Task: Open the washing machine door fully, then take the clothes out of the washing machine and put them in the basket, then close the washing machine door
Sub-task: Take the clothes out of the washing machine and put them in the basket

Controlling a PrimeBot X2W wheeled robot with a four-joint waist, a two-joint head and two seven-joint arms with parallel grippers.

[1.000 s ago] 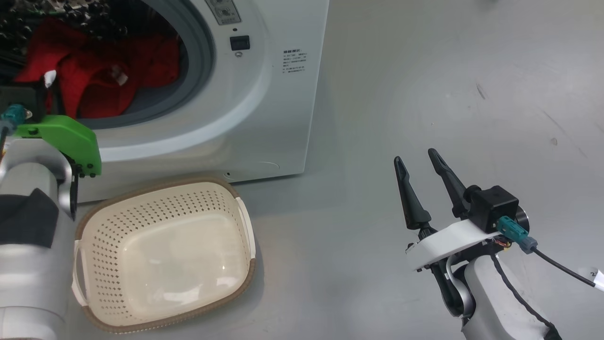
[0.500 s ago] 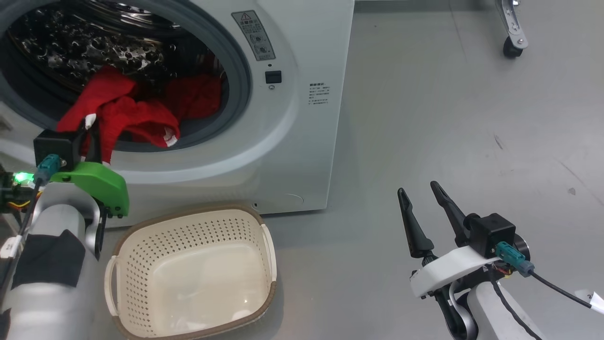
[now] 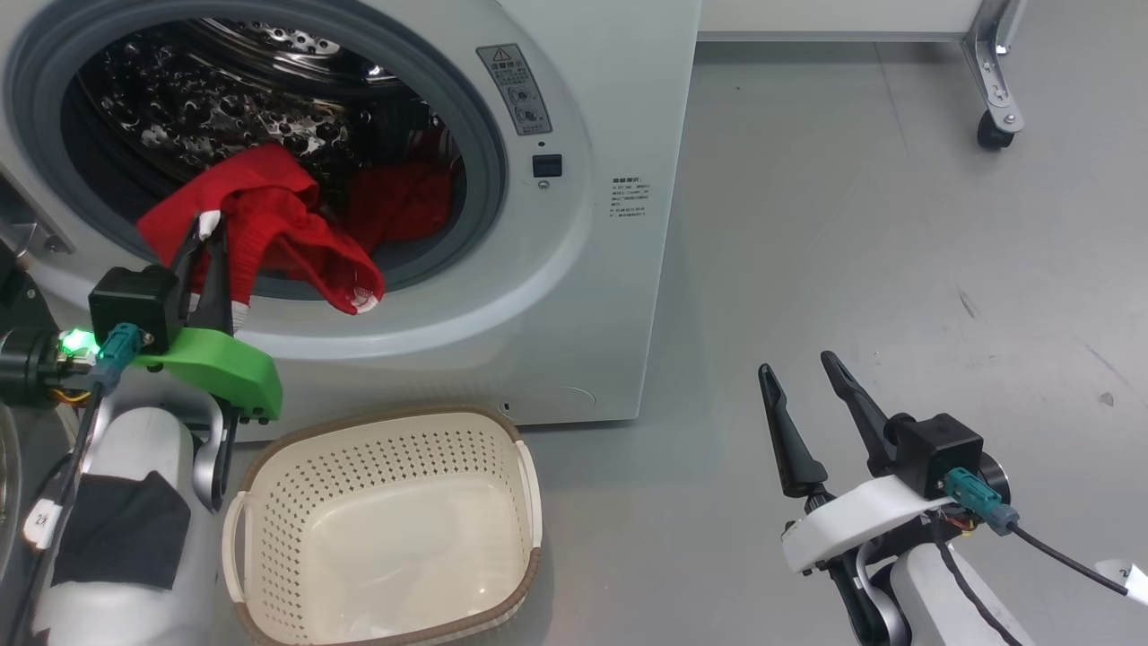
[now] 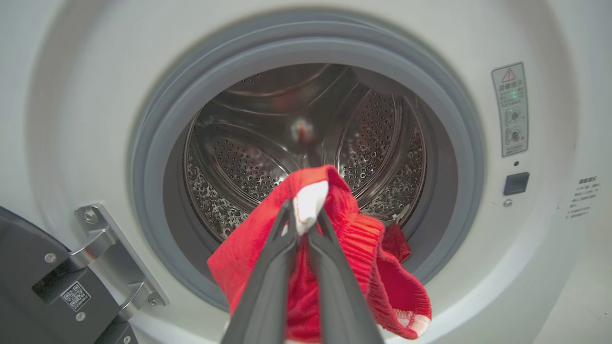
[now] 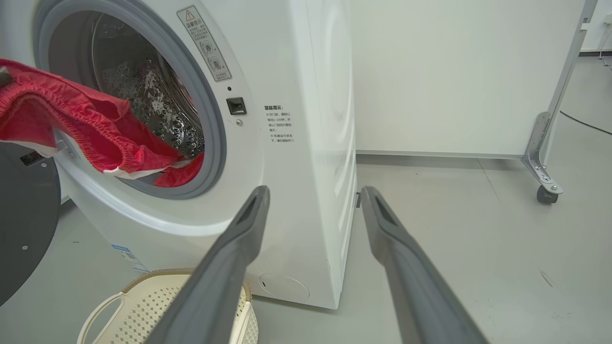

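Pinching the clothes (image 4: 363, 248) by a white-trimmed edge, the left gripper (image 4: 302, 215) holds them at the washing machine (image 3: 583, 296) mouth; the basket (image 3: 386, 414) sits below, and the right gripper (image 3: 796, 363) hangs spread.

The jaws clamp white trim of the red clothes (image 4: 363, 248), which hang across the washing machine (image 4: 86, 95) opening.

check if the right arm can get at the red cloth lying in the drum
Probably yes: the right gripper is open and empty, the door is swung aside, and the red cloth lies at the right of the drum mouth. The garment pinched in the left gripper drapes across the left part.
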